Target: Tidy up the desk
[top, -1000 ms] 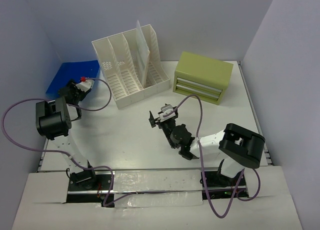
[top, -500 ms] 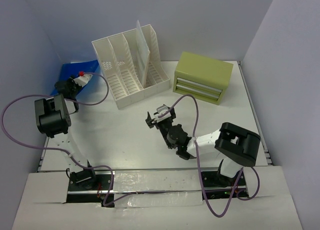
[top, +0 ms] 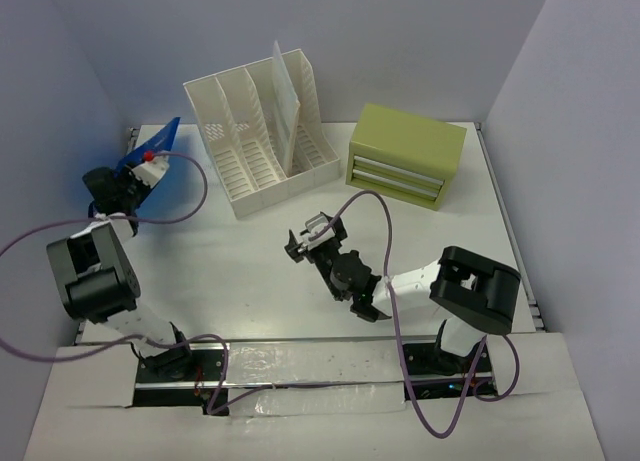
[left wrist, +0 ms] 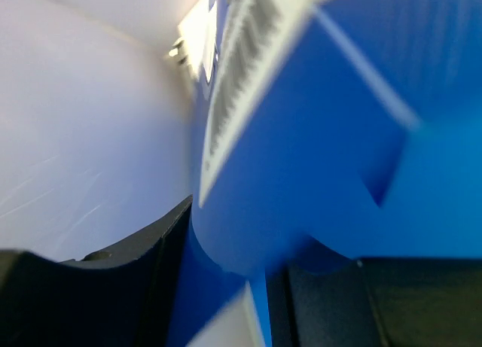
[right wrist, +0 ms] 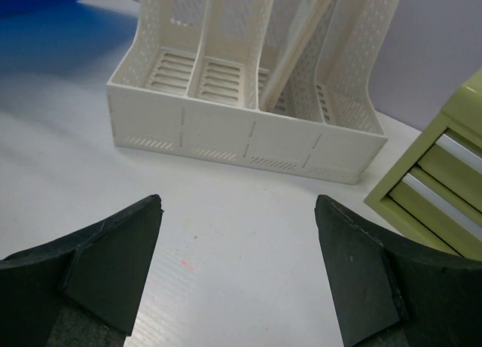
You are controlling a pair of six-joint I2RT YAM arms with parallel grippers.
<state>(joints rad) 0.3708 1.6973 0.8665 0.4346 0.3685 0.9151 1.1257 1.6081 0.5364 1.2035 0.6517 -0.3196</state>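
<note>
The white desk (top: pixel 230 266) holds a white slotted file rack (top: pixel 255 141) and an olive-green drawer box (top: pixel 405 156). My left gripper (top: pixel 135 173) is at the far left edge, shut on a blue folder (top: pixel 160 139) that stands tilted up off the desk. In the left wrist view the blue folder (left wrist: pixel 316 136) fills the middle and right of the frame, pinched between my black fingers (left wrist: pixel 151 249). My right gripper (top: pixel 305 237) hovers open and empty over the middle of the desk. In the right wrist view it (right wrist: pixel 237 211) faces the rack (right wrist: pixel 248 140), with bare desk (right wrist: pixel 241 241) below it.
A pale sheet (top: pixel 285 101) stands in one of the rack's right slots. Grey-blue walls close in the desk on the left, back and right. The drawer box (right wrist: pixel 444 181) sits to the right of the rack. Purple cables loop from both arms.
My left arm has swung left toward the wall, and the blue folder has risen from lying flat to tilted on edge. My right gripper has drifted slightly left.
</note>
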